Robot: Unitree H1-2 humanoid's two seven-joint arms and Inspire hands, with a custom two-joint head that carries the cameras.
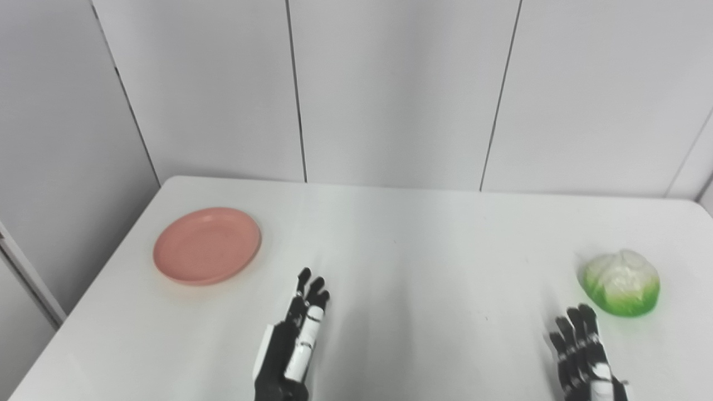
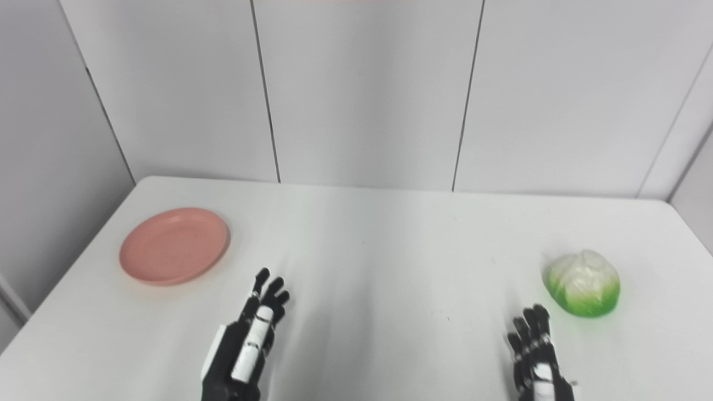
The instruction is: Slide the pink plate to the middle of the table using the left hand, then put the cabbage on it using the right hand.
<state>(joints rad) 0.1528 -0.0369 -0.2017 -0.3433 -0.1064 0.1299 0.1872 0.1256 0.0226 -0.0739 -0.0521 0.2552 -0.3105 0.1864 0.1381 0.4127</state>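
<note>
The pink plate (image 1: pixel 207 245) lies flat and bare on the table's left side. A green and white cabbage (image 1: pixel 621 282) sits near the right edge. My left hand (image 1: pixel 296 340) hovers over the front of the table, right of the plate and nearer to me, open with fingers stretched forward and holding nothing. My right hand (image 1: pixel 582 351) is at the front right, just short of the cabbage and a little to its left, fingers spread, not touching it.
The white table (image 1: pixel 412 250) ends at a grey panelled wall (image 1: pixel 390 89) behind. Its left edge runs close past the plate, and the right edge lies just beyond the cabbage.
</note>
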